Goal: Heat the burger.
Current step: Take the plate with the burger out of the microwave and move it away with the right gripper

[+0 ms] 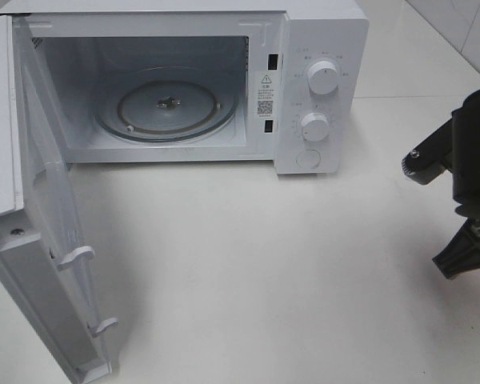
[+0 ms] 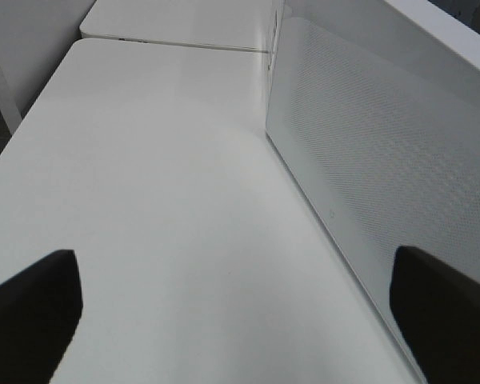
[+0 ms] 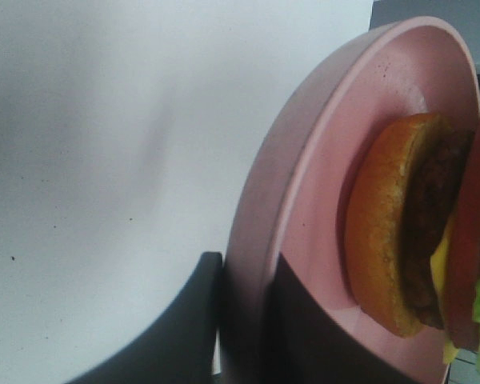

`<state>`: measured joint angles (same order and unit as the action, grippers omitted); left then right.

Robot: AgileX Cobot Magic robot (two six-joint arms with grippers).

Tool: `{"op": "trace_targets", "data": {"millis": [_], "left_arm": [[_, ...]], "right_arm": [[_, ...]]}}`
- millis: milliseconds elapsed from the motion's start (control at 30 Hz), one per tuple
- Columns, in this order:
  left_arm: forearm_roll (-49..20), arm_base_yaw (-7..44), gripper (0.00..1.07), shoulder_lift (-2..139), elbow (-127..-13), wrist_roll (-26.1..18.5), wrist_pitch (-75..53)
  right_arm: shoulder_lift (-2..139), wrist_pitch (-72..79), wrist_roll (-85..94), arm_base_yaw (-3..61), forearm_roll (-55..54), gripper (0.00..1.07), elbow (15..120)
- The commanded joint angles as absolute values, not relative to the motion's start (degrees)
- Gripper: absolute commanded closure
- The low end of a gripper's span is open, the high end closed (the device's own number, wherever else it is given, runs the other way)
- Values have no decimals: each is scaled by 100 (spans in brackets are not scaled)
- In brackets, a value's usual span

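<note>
Your right gripper (image 3: 244, 320) was pinched onto the rim of the pink plate (image 3: 304, 160), one dark finger (image 3: 184, 328) under the edge and the other over it, and the burger (image 3: 420, 232) sat on that plate, well in from the clamped rim. That was where the task's thing was: riding on the held plate at the right arm, off to the right of the table (image 1: 264, 272) and not yet in the microwave (image 1: 320, 88). In the wrist view you could see the bottom bun, dark patty, a sliver of yellow cheese, the red tomato and some green lettuce. Your left gripper (image 2: 240, 320) stood spread wide with nothing between its fingers, parked beside the outer face of the swung-open door (image 2: 368, 160). The cavity was open, and the glass turntable (image 1: 168, 104) lay bare inside. From there, the main risk was the grip itself: you held a loaded plate by one edge only, so any tilt or jerk on the way across could have let the plate pivot in the fingers and slid the burger off. The opening also looked snug for the plate, so coming in low or off-centre could have caught the rim on the cavity's sill or on the door.
</note>
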<state>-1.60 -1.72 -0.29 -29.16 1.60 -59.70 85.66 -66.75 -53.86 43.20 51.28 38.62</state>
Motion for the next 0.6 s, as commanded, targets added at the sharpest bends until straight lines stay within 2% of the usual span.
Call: {"op": "trace_targets", "data": {"millis": [33, 600], "left_arm": [[-166, -195, 4, -149, -2899, 149, -5936], [-166, -195, 4, -149, -2899, 149, -5936]], "right_arm": [[8818, -7133, -5661, 4320, 5495, 107, 3908], [10107, -6016, -6704, 3724, 5535, 106, 3908]]}}
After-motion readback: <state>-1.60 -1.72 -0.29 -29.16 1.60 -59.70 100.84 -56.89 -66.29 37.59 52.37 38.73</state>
